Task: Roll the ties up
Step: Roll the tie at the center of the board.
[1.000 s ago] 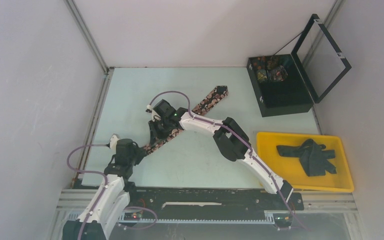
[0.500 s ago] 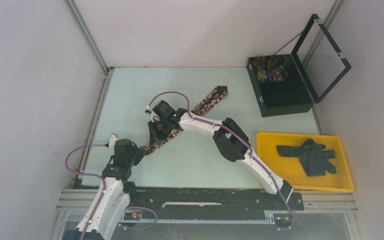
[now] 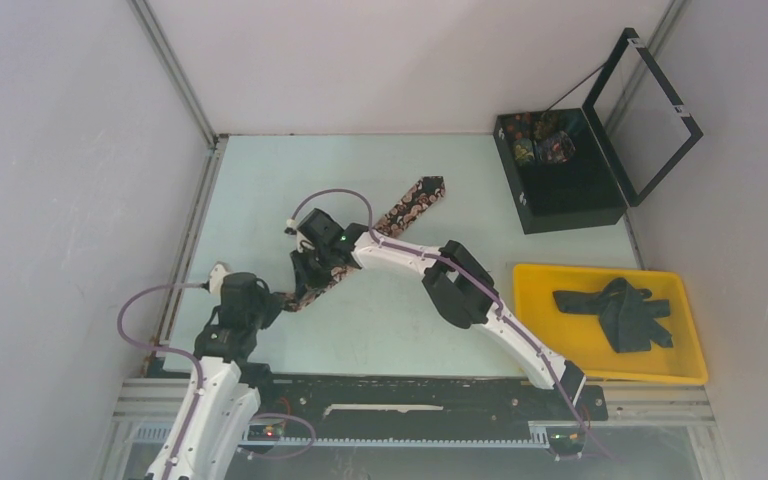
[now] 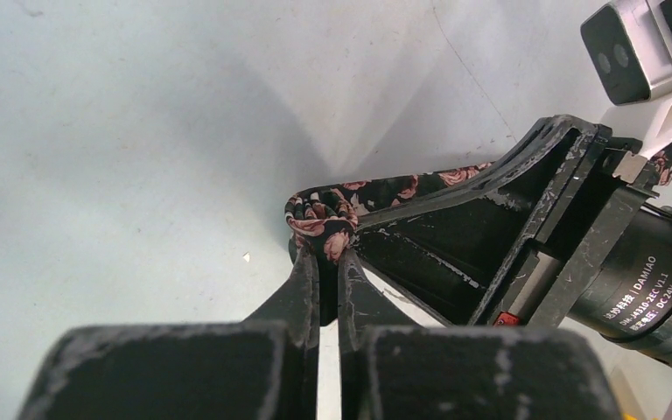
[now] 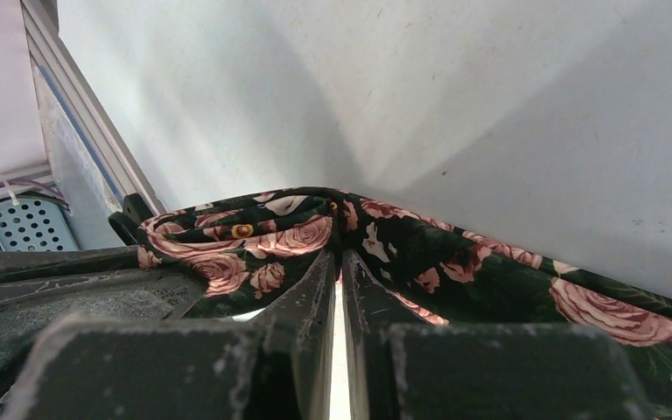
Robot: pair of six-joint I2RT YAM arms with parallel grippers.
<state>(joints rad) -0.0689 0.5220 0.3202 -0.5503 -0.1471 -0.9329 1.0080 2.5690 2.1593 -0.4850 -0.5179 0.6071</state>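
A black tie with pink roses lies diagonally on the pale table, its wide end at the far right. My left gripper is shut on the tie's narrow near end. My right gripper is shut on the tie a little further along, pinching a fold of the fabric; it shows close beside the left fingers in the left wrist view. Dark plain ties lie heaped in a yellow tray at the right.
An open black box with rolled patterned ties inside stands at the far right, its lid raised. A metal rail runs along the table's left edge. Purple cables loop over both arms.
The left gripper has lifted and the right one has moved slightly toward the near left, pulling the tie with them; its wide end has slid slightly down-left on the table.
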